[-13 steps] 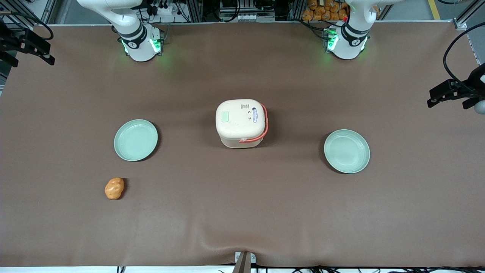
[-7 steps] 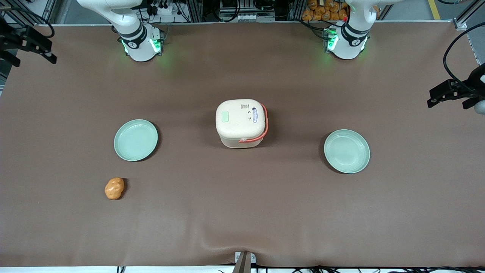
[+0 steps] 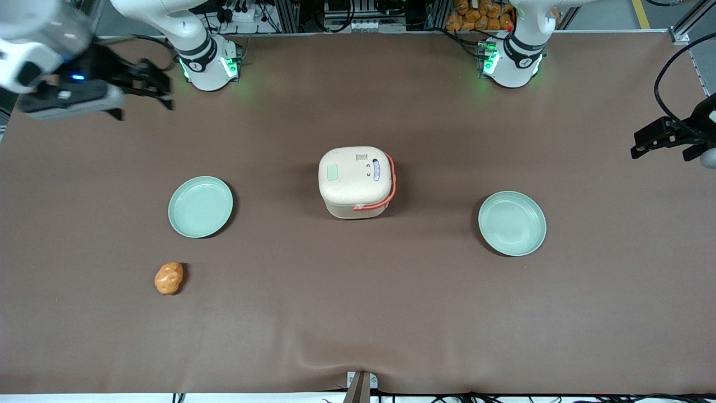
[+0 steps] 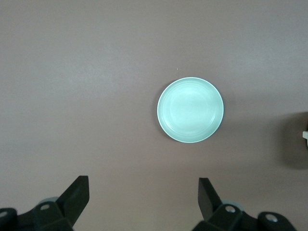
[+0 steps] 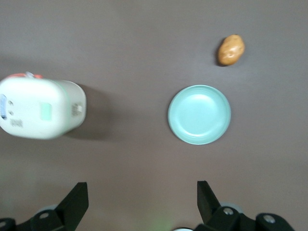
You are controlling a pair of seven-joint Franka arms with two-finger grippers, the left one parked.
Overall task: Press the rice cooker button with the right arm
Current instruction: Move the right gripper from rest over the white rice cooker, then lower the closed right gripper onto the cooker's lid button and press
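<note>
The rice cooker (image 3: 355,179) stands mid-table, cream with a coral-red handle (image 3: 391,180) and a pale green rectangular patch (image 3: 332,172) on its closed lid. The right wrist view also takes in the rice cooker (image 5: 41,108), seen from above. The right arm's gripper (image 3: 146,92) hangs high over the table toward the working arm's end, well apart from the cooker and farther from the front camera than it. The gripper (image 5: 141,192) is open, with only bare table between its fingers.
A pale green plate (image 3: 200,206) (image 5: 199,114) lies toward the working arm's end, nearer the front camera than the gripper. A potato-like object (image 3: 168,278) (image 5: 231,49) lies nearer the front camera than this plate. A second green plate (image 3: 512,223) (image 4: 190,109) lies toward the parked arm's end.
The right gripper has swung in from the table's edge toward the middle, now over the table near its arm's base. The cooker, plates and potato have not moved.
</note>
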